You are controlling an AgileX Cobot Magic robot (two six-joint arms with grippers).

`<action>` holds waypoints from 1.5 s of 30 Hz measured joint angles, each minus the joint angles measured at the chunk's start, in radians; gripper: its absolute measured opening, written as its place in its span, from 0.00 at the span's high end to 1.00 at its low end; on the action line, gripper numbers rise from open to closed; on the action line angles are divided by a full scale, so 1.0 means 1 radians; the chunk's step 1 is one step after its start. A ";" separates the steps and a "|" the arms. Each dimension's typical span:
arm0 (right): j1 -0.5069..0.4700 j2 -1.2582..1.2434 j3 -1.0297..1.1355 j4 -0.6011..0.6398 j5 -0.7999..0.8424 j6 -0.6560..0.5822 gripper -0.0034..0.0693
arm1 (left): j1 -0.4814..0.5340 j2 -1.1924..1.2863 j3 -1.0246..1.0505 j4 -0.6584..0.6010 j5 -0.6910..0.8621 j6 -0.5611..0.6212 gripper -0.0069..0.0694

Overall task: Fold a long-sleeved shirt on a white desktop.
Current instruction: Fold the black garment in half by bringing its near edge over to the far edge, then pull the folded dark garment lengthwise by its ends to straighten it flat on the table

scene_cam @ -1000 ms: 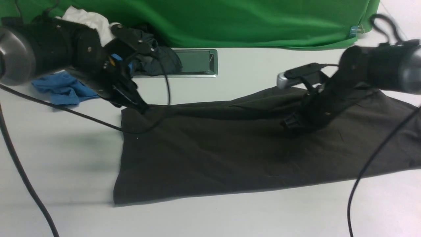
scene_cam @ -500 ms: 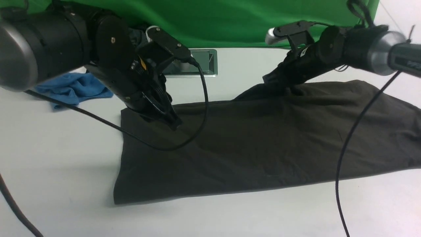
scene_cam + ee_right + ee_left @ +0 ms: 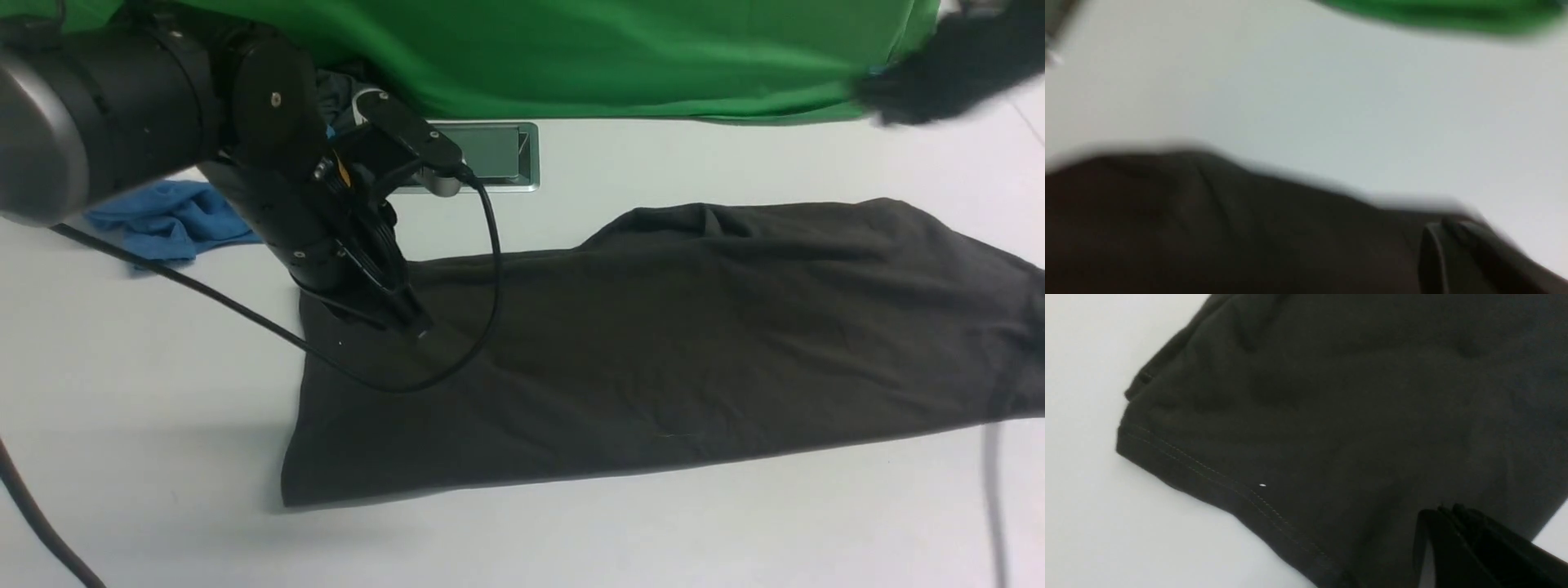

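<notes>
Leftmost, a crumpled blue cloth garment [image 3: 163, 220] lies on the smooth, matte white desktop [image 3: 735, 539], out to the far left of the left pincer [image 3: 411, 325]. That pincer points down over the far left corner of the large, very dark charcoal knit long-sleeved shirt [image 3: 669, 351]. Its jaws are pressed together with nothing between them, and the shirt's stitched hem [image 3: 1208, 469] runs just beside the tips. The tips are held above the fabric, not touching it. A thin black cable [image 3: 457, 359] loops from its wrist across the cloth. Beyond this pincer, a small rectangular silver-framed cable hatch [image 3: 490, 155] sits in the desktop, in front of a bright green cloth backdrop [image 3: 653, 57]. From under the left pincer the shirt stretches rightward as a long flat band, its far edge humped near the middle. At the far right, the right arm [image 3: 947, 69] is a raised dark blur, well clear of the shirt. The right pincer [image 3: 1443, 228], blurred too, has its jaws closed together and empty, with the shirt below it.
</notes>
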 joint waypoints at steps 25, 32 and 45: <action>-0.238 0.198 0.158 -0.101 -0.022 -0.060 0.00 | -0.119 -0.250 0.320 -0.307 -0.193 0.167 0.88; -0.238 0.217 0.148 -0.088 -0.022 -0.054 0.09 | -0.119 -0.250 0.320 -0.307 -0.200 0.168 0.88; -0.253 0.156 0.159 -0.102 0.033 0.019 0.09 | -0.119 -0.250 0.320 -0.306 -0.198 0.168 0.88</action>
